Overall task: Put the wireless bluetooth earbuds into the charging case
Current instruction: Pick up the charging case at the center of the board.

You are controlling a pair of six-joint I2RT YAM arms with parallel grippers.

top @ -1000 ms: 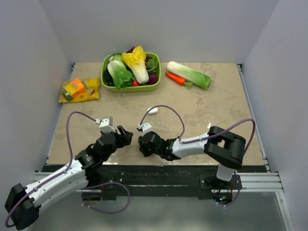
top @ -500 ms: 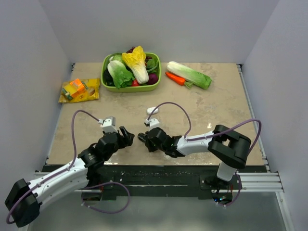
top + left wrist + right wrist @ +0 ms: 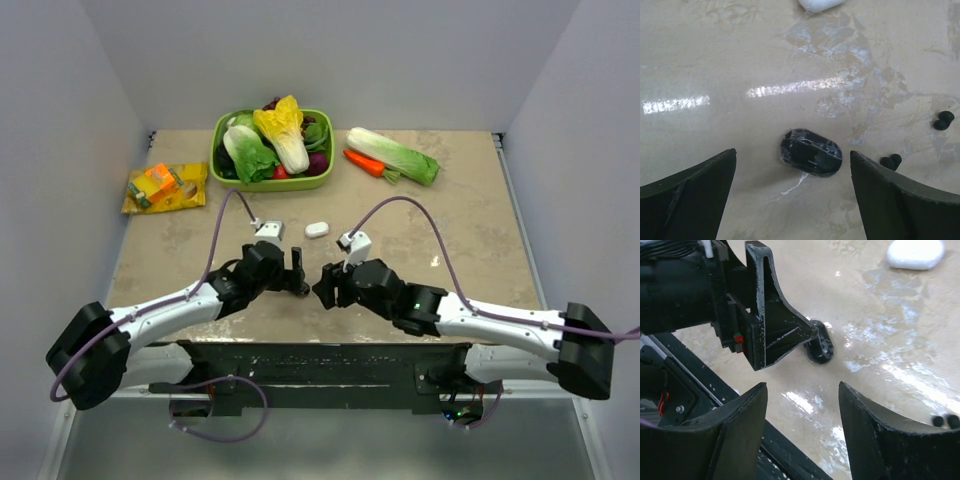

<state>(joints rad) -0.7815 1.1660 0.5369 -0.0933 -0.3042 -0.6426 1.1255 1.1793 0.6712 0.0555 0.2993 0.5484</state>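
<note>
My left pincer [image 3: 298, 272] stands wide open low over the table [image 3: 450, 200], a finger on either side of the black charging case [image 3: 811, 152], neither touching it. The case lies flat on the table. The two tiny black earbuds [image 3: 891, 160] lie loose on the table near it, outside it. My right pincer [image 3: 801, 387] faces the left one, open and holding nothing. A white oval pod [image 3: 317, 229] lies beyond
</note>
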